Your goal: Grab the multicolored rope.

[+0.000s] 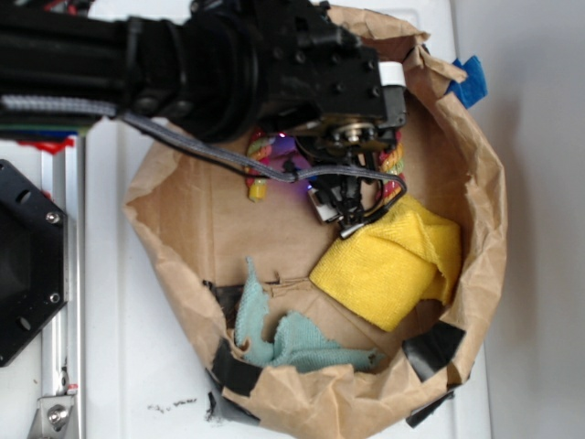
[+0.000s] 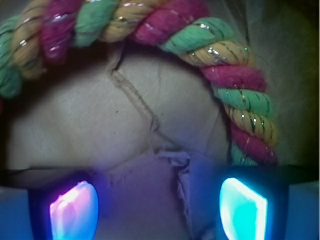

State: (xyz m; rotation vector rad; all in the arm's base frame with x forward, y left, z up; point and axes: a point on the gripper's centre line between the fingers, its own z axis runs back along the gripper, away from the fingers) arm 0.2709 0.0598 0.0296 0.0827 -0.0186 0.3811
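Closest to the wrist camera, the gripper (image 2: 159, 207) shows only its two glowing fingertips (image 2: 74, 210), set wide apart with bare brown paper between them and nothing held, so the fingers are released. Just beyond them the multicolored rope (image 2: 240, 100) arches across the top of that view and down its right side, red, yellow and green strands twisted together; the right fingertip sits just below the rope's descending end, but no pad touches it. By my reading this is the approach step: the gripper hovers inside the arch rather than astride the cord. The next move seems to call for shifting toward one limb of the arch so the cord lies between the pads, then lowering and closing; closing where it stands would pinch only paper. From the exterior view, everything lies in a crumpled brown paper bag (image 1: 484, 192) with its rim rolled down. Taking the rope as the landmark, the arm hides most of it, leaving one end (image 1: 259, 169) showing at the arm's left and a bit at its right. A yellow cloth (image 1: 393, 265) lies just beside the rope's right end, toward the bag's near rim. A teal cloth (image 1: 292, 334) lies well apart from the rope, farther toward that rim.
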